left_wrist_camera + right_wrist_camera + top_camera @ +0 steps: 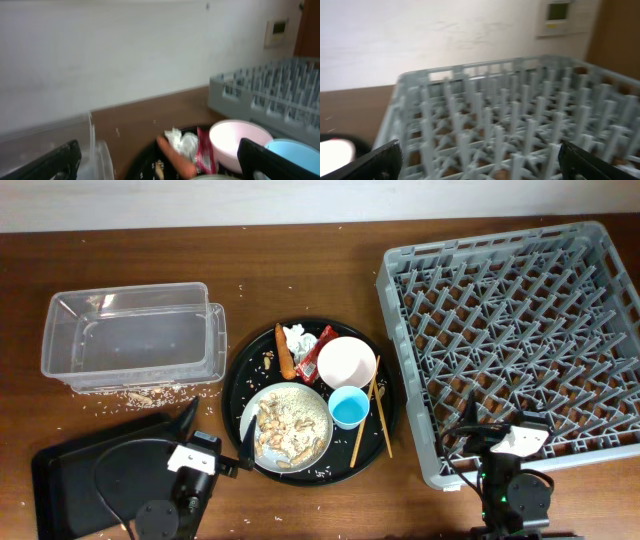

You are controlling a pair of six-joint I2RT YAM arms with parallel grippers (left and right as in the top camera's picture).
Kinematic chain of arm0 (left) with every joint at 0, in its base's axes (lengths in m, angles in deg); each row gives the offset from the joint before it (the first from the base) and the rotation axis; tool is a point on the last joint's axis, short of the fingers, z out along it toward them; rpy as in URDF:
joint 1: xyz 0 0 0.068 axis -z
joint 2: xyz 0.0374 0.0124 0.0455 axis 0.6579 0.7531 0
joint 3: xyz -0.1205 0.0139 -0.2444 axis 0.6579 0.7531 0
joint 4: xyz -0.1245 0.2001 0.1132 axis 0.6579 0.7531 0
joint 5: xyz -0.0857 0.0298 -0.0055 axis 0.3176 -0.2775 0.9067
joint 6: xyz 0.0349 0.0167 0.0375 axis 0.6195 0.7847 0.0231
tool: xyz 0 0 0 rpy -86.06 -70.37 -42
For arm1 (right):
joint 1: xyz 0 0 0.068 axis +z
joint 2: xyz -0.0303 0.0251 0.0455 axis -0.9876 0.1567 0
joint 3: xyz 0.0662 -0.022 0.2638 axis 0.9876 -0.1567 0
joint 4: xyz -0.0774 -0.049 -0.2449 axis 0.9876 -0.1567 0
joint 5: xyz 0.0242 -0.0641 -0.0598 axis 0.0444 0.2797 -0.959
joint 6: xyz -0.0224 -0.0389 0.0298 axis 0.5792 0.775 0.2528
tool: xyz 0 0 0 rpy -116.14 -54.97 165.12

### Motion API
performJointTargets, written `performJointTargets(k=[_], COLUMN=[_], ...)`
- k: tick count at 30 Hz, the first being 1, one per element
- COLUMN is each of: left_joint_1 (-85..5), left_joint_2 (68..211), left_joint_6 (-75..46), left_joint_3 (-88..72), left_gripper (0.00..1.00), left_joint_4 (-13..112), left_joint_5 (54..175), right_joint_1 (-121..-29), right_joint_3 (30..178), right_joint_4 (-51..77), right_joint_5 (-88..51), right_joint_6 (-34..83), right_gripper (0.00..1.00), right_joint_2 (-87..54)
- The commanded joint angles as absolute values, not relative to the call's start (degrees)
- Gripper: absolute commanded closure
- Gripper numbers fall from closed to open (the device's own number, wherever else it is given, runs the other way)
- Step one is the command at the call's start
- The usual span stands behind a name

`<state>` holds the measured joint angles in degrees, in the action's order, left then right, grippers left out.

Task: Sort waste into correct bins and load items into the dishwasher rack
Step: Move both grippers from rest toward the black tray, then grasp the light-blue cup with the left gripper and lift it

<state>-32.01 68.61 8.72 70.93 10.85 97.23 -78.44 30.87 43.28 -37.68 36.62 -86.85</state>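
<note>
Left gripper [215, 434] spread wide beside the plate [318, 408], right gripper [506, 423] likewise released at the rack's [395, 310] near edge

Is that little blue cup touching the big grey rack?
Apart. The overhead view shows chopsticks and bare table between the cup and the rack.

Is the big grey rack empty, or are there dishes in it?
Empty. The dishwasher rack shows only bare pegs in the overhead view. The bowl and cup sit on the round black tray.
</note>
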Motion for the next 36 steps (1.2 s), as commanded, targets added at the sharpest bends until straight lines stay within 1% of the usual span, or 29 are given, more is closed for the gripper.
performJointTargets(k=[1,5,8,10,14,18,24,27,32,34,36], left_joint_1=[-32.3,-32.3,-32.3,-32.3,-32.3,-32.3,-32.3,-32.2,-32.0,-30.2,-26.4], left_joint_2=[68.2,68.9,72.7,77.4,89.7,104.7,125.0,133.6,139.4,142.4,146.3], left_joint_6=[8.1,8.1,8.2,8.1,8.2,8.1,8.1,8.1,8.1,8.2,8.2], left_joint_3=[70.3,66.0,58.9,53.1,41.0,27.2,6.3,-2.0,-3.6,-3.6,-3.6], left_gripper=[0.01,0.0,0.01,0.01,0.01,0.01,0.01,0.01,0.01,0.01,0.01], left_joint_4=[8.6,11.3,17.4,21.2,27.4,35.5,53.3,59.3,58.9,59.4,61.2], left_joint_5=[98.1,98.5,98.5,98.5,99.0,104.4,110.3,113.8,127.1,127.5,124.6], right_joint_1=[-78.8,-78.8,-78.8,-78.8,-78.8,-78.8,-78.8,-78.8,-78.8,-78.8,-78.8], right_joint_3=[30.4,32.1,37.6,42.4,54.4,69.5,91.1,98.9,102.6,102.6,102.6], right_joint_4=[44.7,50.2,48.2,45.6,36.7,23.2,3.2,-2.5,-6.6,-6.8,-6.8], right_joint_5=[-26.8,-18.5,-18.1,-17.2,-16.2,-16.2,-15.7,-11.7,-5.3,-4.3,-4.3], right_joint_6=[36.3,36.3,33.2,33.3,33.3,33.3,33.3,33.3,33.3,33.3,33.3], right_gripper=[0.02,0.02,0.02,0.02,0.02,0.02,0.02,0.02,0.02,0.02,0.02], right_joint_2=[-87.2,-87.2,-86.4,-84.4,-75.6,-62.4,-42.5,-34.0,-26.4,-24.3,-22.5])
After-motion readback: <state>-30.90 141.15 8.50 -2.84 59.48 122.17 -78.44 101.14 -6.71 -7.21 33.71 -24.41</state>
